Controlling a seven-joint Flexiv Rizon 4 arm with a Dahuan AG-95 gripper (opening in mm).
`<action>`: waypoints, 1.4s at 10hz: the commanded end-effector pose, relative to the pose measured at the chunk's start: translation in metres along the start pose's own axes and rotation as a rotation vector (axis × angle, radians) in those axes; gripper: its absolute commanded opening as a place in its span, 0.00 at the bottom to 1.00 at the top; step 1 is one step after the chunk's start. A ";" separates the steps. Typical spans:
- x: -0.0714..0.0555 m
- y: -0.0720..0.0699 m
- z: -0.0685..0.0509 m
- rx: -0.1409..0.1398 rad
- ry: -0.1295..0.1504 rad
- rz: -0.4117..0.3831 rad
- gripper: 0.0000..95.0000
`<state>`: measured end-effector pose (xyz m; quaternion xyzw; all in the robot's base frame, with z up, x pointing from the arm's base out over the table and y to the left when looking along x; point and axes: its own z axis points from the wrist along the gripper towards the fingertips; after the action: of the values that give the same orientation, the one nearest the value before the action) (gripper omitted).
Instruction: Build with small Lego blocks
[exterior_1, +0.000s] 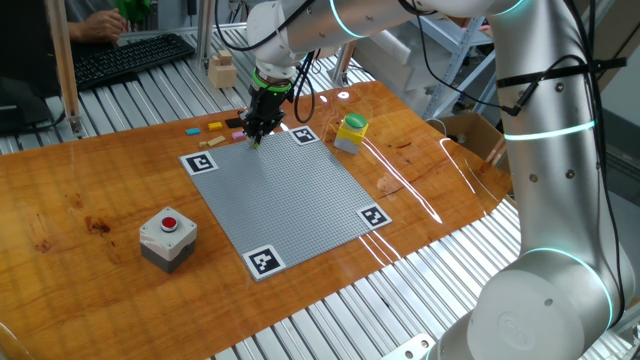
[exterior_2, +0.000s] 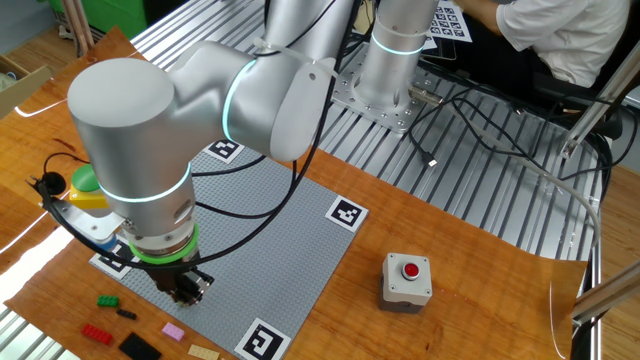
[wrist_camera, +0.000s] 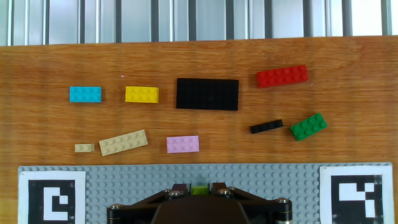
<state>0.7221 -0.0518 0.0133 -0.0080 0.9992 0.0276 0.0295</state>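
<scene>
Right now your gripper (wrist_camera: 199, 188) is pinched narrow on a small yellow-green brick (wrist_camera: 199, 189), pointing straight down at the far edge of the grey studded plate (exterior_1: 290, 200), so you appear to be seating it. Just beyond the fingertips, the loose bricks lie on the wood, the pink one (wrist_camera: 183, 144) nearest. Next you would likely press firmly, then release cleanly.

Loose small Lego blocks lie flat on the wood just beyond the studded plate's far edge: a cyan brick (wrist_camera: 85, 94) at left, a yellow brick (wrist_camera: 142, 94), a wide black plate (wrist_camera: 207, 94) and a red brick (wrist_camera: 282, 76) at right. Nearer lie two tan pieces (wrist_camera: 123, 142), a pink brick (wrist_camera: 183, 144), a thin black bar (wrist_camera: 266, 126) and a green brick (wrist_camera: 308, 126). A yellow-green brick (wrist_camera: 199, 189) sits on the plate's far-edge studs.
</scene>
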 end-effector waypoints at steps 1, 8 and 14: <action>-0.001 0.001 0.000 -0.002 0.001 0.001 0.00; -0.002 0.006 0.000 -0.002 0.001 0.014 0.00; -0.001 0.005 0.002 0.002 -0.002 0.012 0.00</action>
<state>0.7235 -0.0464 0.0109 -0.0018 0.9992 0.0272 0.0307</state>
